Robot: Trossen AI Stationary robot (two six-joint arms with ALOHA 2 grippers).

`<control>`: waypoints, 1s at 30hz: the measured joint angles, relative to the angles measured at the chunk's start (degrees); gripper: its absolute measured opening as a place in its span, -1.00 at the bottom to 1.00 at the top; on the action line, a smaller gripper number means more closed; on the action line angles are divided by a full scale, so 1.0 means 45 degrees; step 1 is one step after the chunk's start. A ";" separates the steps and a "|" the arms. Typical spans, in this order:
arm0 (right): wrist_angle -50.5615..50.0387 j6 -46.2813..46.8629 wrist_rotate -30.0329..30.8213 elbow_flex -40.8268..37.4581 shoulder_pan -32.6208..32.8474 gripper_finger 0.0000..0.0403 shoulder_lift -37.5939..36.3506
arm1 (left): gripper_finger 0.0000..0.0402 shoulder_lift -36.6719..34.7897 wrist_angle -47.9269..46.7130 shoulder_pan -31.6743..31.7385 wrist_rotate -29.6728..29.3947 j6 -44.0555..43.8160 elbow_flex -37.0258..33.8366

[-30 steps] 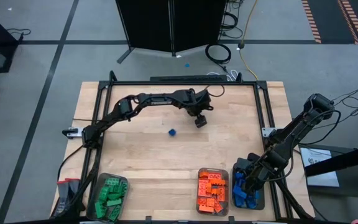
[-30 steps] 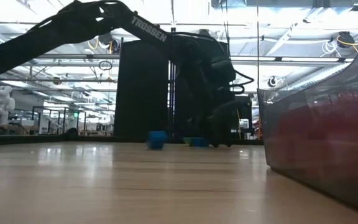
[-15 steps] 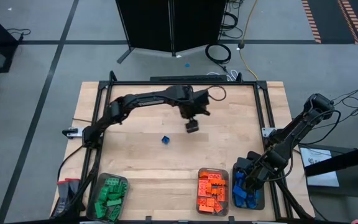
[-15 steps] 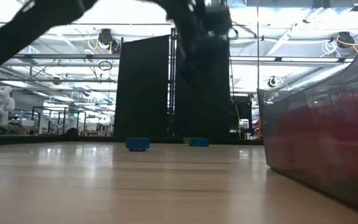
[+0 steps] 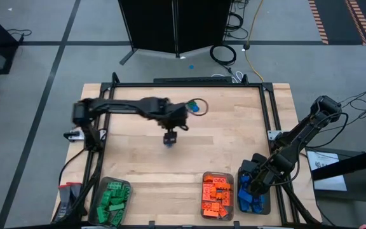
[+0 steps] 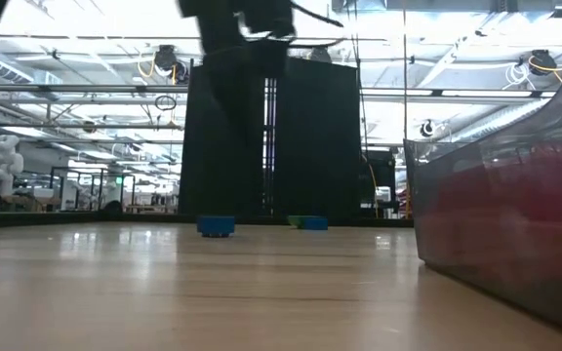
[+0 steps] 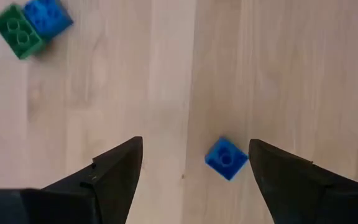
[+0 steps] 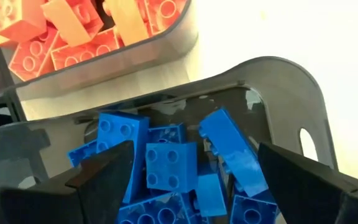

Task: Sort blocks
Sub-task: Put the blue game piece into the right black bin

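Left wrist view showed the left gripper wide open and empty, newly swung over a loose blue brick; pickup appeared imminent. Right gripper open, empty.

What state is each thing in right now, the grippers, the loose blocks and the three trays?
left gripper: open, above the loose blue block, not touching it.
right gripper: open, empty, over the blue tray.
loose blue block: flat on the table, studs down.
green and blue pair: on the table, side by side, touching.
green tray: holds green blocks.
orange tray: holds orange blocks.
blue tray: holds jumbled blue blocks.
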 joint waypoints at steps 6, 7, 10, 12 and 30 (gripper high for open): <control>-0.0120 -0.0409 0.0039 0.0000 0.0000 0.68 -0.0003 | 0.47 -0.2146 0.2970 -0.0738 -0.0014 0.0648 -0.4055; -0.0172 -0.0424 0.0042 0.0000 0.0000 0.68 -0.0003 | 0.47 -0.2146 0.3046 -0.0893 -0.0012 0.0873 -0.4435; -0.0203 -0.0426 0.0034 0.0000 0.0000 0.68 -0.0003 | 0.47 -0.2116 0.3232 -0.1233 0.0155 0.1457 -0.5172; -0.0208 -0.0380 0.0030 0.0000 0.0000 0.68 -0.0003 | 0.47 -0.1995 0.3995 -0.1430 0.0256 0.1689 -0.5609; -0.0189 0.0332 -0.0065 0.0000 -0.0007 0.68 -0.0003 | 0.47 -0.1966 0.7762 -0.1298 0.0404 0.2648 -0.7765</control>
